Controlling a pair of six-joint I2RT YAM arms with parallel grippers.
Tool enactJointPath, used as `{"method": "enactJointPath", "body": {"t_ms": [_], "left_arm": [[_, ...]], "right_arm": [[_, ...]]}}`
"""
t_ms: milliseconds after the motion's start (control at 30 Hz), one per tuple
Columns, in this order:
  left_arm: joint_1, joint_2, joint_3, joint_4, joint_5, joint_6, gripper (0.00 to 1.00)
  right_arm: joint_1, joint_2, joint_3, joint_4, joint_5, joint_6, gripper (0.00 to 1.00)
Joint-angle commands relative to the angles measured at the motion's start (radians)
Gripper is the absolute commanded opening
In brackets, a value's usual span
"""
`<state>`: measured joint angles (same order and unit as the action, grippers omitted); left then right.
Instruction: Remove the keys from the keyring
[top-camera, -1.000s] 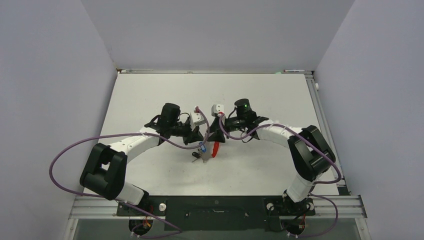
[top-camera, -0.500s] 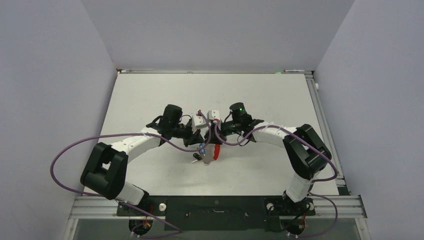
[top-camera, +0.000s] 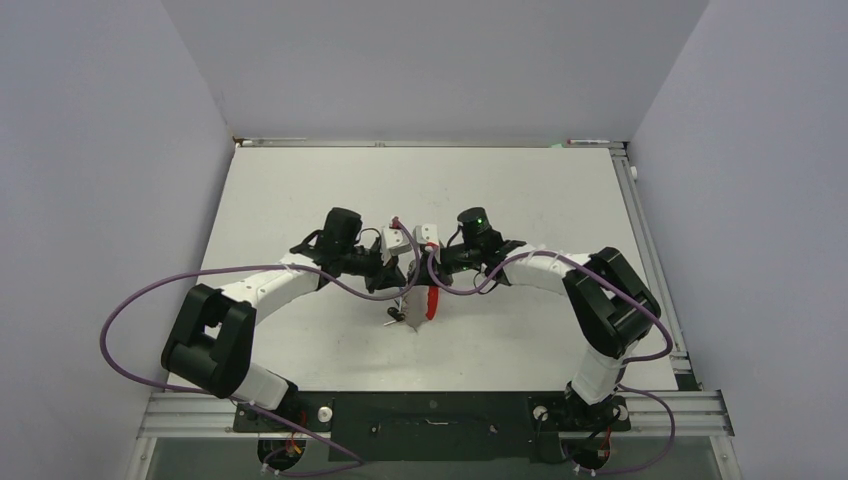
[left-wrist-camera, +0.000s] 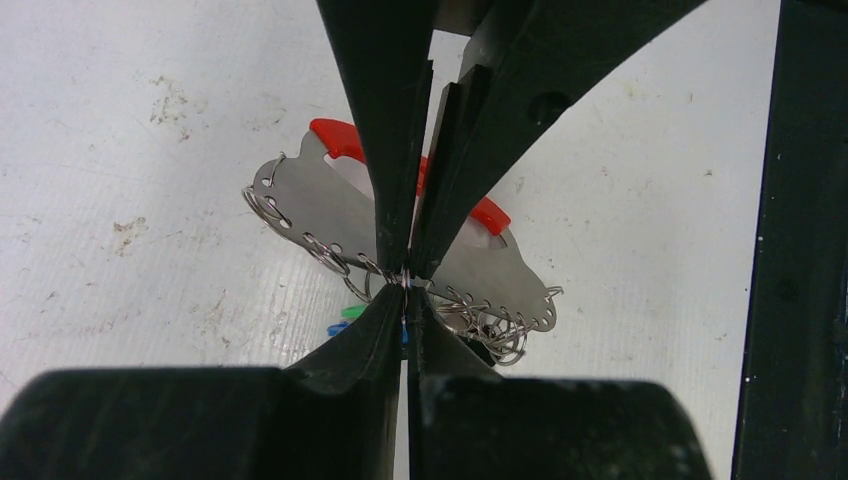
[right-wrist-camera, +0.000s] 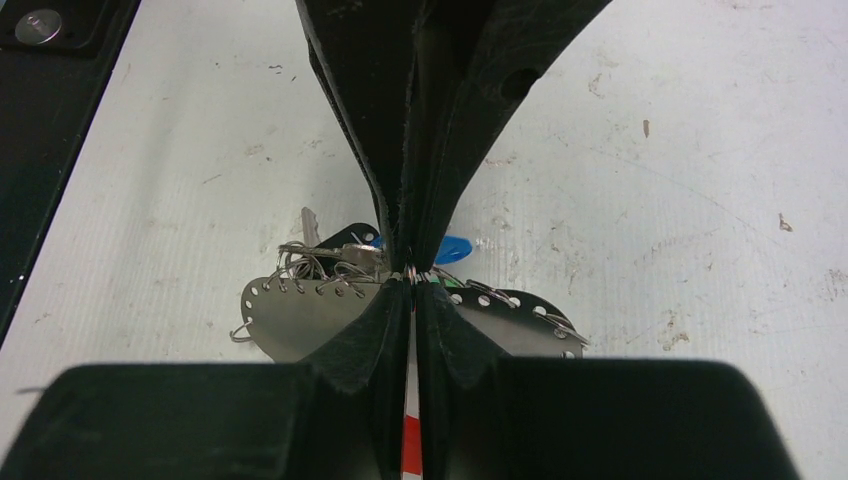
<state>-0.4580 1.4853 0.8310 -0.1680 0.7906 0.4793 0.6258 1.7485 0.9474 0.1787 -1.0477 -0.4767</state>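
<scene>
Meeting tip to tip, both jaws clamp the keyring (left-wrist-camera: 305, 200) at its edge.

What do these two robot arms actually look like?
The left arm and right arm have white links, chunky black joints and black wedge-shaped jaws. A purple cable loops along each. A green light glows on the right arm's wrist.

You'll find the keyring (top-camera: 428, 303) at the middle of the table (top-camera: 300, 190). The left gripper (top-camera: 404, 287) reaches it from the keyring's left and the right gripper (top-camera: 422, 285) from its right. Their tips meet just beside each other at the keyring's left edge. The keys (top-camera: 396, 314) bunch against the keyring's near-left side
</scene>
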Motion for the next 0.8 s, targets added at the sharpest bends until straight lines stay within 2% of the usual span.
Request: {"method": "enactJointPath", "body": {"t_ms": [0, 167, 333, 600, 767], "left_arm": [[0.017, -0.006, 0.034, 0.077, 0.064, -0.065, 0.01], [0.07, 0.002, -0.011, 0.193, 0.111, -0.14, 0.15], [0.079, 0.001, -0.04, 0.264, 0.149, -0.164, 0.18], [0.081, -0.029, -0.042, 0.255, 0.175, -0.216, 0.32], [0.137, -0.036, -0.023, 0.235, 0.2, -0.334, 0.34]], "right_arm": [[0.009, -0.02, -0.03, 0.107, -0.012, 0.023, 0.05], [-0.021, -0.03, -0.091, 0.309, -0.045, 0.217, 0.05], [-0.035, -0.017, -0.146, 0.534, -0.07, 0.408, 0.05], [-0.038, -0.009, -0.153, 0.576, -0.063, 0.447, 0.05], [-0.04, -0.015, -0.161, 0.581, -0.054, 0.446, 0.05]]}}
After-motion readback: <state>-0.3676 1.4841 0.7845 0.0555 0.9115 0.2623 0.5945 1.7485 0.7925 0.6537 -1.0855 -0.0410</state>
